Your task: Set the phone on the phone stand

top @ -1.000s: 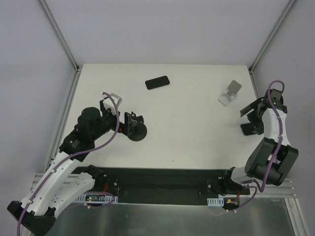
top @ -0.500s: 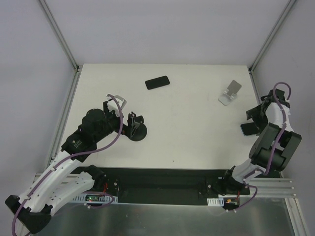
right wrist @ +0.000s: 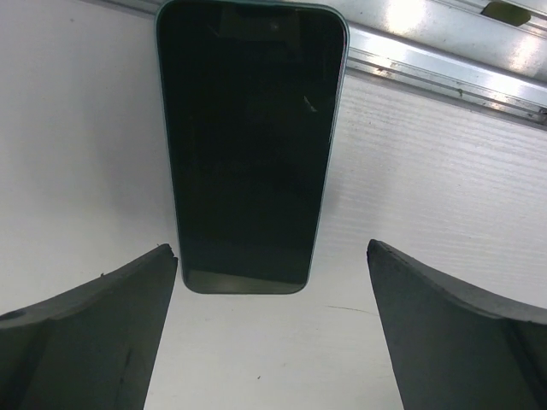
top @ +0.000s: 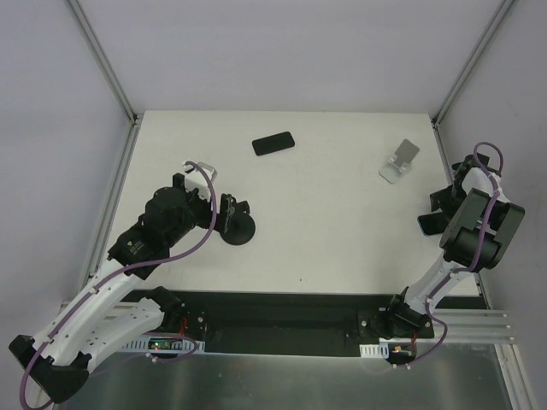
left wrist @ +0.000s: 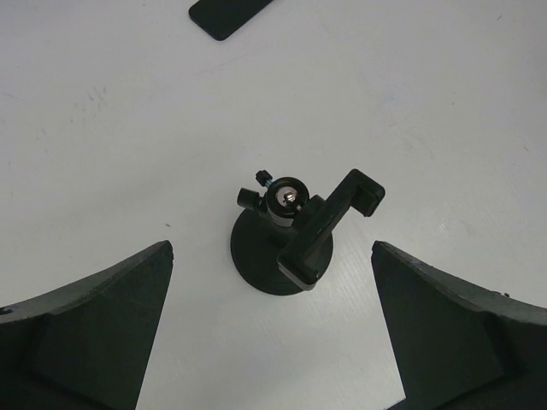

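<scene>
Overhead, you find the phone (top: 273, 143), a slim glossy black slab, flat near the table's far edge and well apart from the phone stand (top: 400, 161). That is folded silver-grey metal, its tilted plate bare, ready to prop a phone. At your left wrist, the left gripper (top: 224, 213) is spread wide short of a matte black round-based holder (top: 238, 229). At your right wrist, the right gripper (top: 444, 205), jaws also spread, hovers over a second, teal-edged phone (right wrist: 248, 145).
</scene>
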`<state>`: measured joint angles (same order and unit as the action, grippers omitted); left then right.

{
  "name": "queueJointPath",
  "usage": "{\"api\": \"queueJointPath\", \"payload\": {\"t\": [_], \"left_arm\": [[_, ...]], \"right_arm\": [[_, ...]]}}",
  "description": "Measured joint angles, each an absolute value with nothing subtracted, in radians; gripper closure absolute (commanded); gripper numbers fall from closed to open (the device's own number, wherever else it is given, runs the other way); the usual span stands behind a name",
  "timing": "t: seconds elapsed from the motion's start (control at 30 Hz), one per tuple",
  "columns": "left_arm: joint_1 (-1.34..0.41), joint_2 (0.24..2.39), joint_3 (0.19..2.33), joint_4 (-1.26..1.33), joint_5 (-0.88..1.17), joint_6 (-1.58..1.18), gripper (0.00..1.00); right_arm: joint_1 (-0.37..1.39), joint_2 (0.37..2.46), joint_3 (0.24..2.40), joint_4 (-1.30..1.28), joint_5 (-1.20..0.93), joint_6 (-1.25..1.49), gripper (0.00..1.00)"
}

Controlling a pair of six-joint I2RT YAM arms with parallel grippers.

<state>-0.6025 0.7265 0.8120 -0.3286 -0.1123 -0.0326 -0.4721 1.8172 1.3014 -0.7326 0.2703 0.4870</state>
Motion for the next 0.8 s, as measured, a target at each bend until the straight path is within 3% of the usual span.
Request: {"api": "queueJointPath", "payload": {"t": [0.8], "left_arm": [[-0.541, 0.762, 0.804, -0.295, -0.114, 0.012, 0.01]], "right_arm": [[-0.472, 1.995, 1.436, -0.768, 0.269, 0.593, 0.04]]}}
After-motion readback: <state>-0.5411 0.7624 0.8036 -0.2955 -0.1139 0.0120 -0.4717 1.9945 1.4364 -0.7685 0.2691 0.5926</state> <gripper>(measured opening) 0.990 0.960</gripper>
